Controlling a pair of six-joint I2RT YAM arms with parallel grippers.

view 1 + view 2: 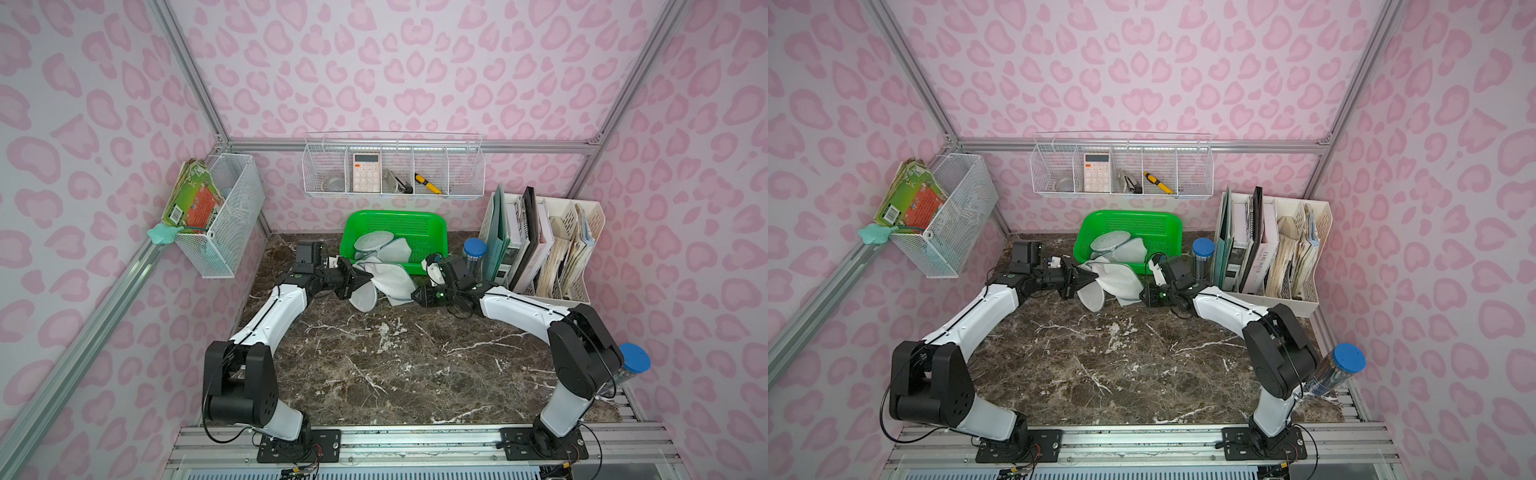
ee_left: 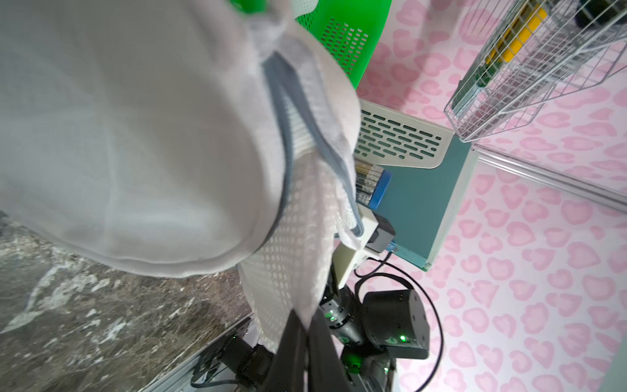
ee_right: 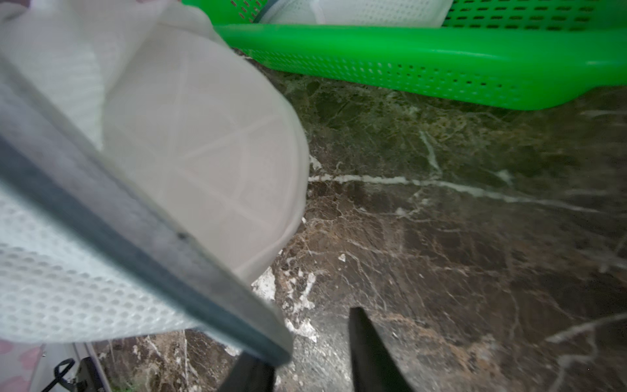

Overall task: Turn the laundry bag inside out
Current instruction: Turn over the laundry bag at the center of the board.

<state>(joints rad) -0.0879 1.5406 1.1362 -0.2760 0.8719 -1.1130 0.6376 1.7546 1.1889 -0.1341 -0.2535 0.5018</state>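
Mesh laundry bag [image 1: 384, 282] hangs in front of the green basket [image 1: 434, 224].
The left gripper [image 2: 303, 322] pinches the bag's mesh above the marble tabletop [image 1: 374, 365]; the right gripper [image 3: 302, 334] has its jaws spread, with the bag's grey zipper edge [image 3: 135, 237] lying across one finger.

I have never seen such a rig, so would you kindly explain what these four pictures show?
Two robot arms stand at a marble-patterned table. Two pictures look down from two overhead cameras; the other two come from cameras on the arms' wrists. On the table sit a green basket holding other mesh bags, a blue-lidded jar and a file rack. The left arm's fingers are shut on the white laundry bag; the right arm's fingers stand apart at its grey zip edge.
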